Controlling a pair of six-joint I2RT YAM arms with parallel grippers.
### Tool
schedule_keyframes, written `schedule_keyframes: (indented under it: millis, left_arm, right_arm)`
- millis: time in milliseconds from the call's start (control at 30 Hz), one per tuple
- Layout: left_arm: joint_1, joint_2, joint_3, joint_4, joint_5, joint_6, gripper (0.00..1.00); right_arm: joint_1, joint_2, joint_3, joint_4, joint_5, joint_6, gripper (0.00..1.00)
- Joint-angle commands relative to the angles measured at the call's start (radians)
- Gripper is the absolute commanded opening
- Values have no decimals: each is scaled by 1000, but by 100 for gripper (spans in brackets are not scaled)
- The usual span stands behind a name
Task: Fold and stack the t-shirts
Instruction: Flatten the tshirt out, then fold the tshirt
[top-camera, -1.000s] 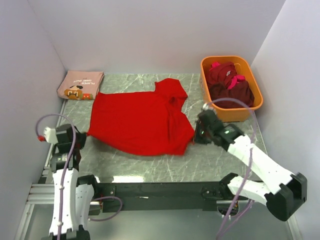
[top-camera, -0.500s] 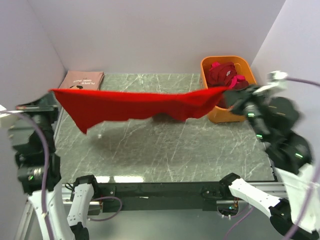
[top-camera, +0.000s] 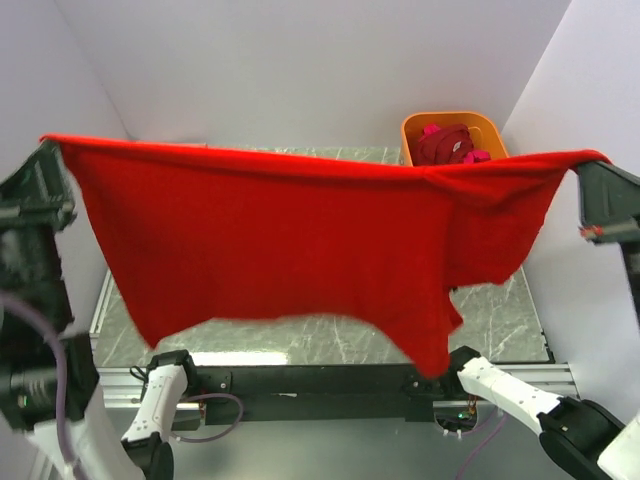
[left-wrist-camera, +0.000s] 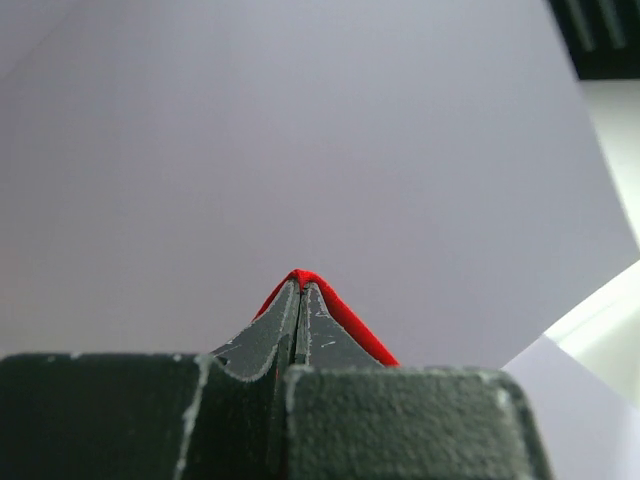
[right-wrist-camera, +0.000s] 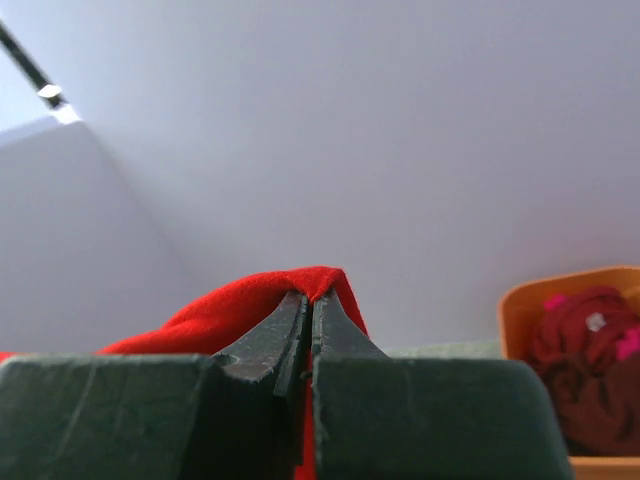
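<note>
Left pincer (top-camera: 47, 146), upper left of the frame, and right pincer (top-camera: 588, 160), upper right, each pinch a top corner of the red t-shirt (top-camera: 280, 240), which hangs spread between them above the table (top-camera: 500, 310). Only thin cloth edges are held, so a slip could drop it crumpled. Its right side could catch on the orange tub (top-camera: 412, 130) of maroon t-shirts (top-camera: 447, 145), upper right.

Pale lilac walls (top-camera: 300, 70), green marble tabletop (top-camera: 500, 310)
</note>
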Motion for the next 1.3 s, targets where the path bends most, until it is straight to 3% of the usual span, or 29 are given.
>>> schedule_keyframes:
  millis: [0,67,167,300,400,500,633,800,1067,1267]
  left_arm:
    - [3,126,-47,10,11,52,1]
    - [4,161,-110,32,2,50,1]
    - [4,205,-337,104,-27,53,1]
    - [3,289,-580,231,-75,32,1]
    - [4,421,-720,414,-49,55,1]
    - [4,624,-711,454,-77,92,0]
    - [4,925,-593,426,-68,129,0]
    - [3,1047,-532,471,-14,121,0]
    - [3,1067,-510,417,-35,129,0]
    - [3,1010,-524,350,-70,139,0]
  right_arm:
    - [-6,87,-63,87,168,-113,0]
    - [-6,111,-149,121,227,-125,0]
    - [-35,159,-323,214,249,-125,0]
    - [-125,232,-563,350,75,-26,0]
    - [-150,334,-725,474,-64,7,0]
    - [-158,540,-760,512,-152,24,0]
    - [-167,786,-609,455,-176,33,0]
    - [-165,966,-484,394,-225,66,0]
    - [-167,945,-544,343,-271,143,0]
    - [-168,854,-601,185,-270,185,0]
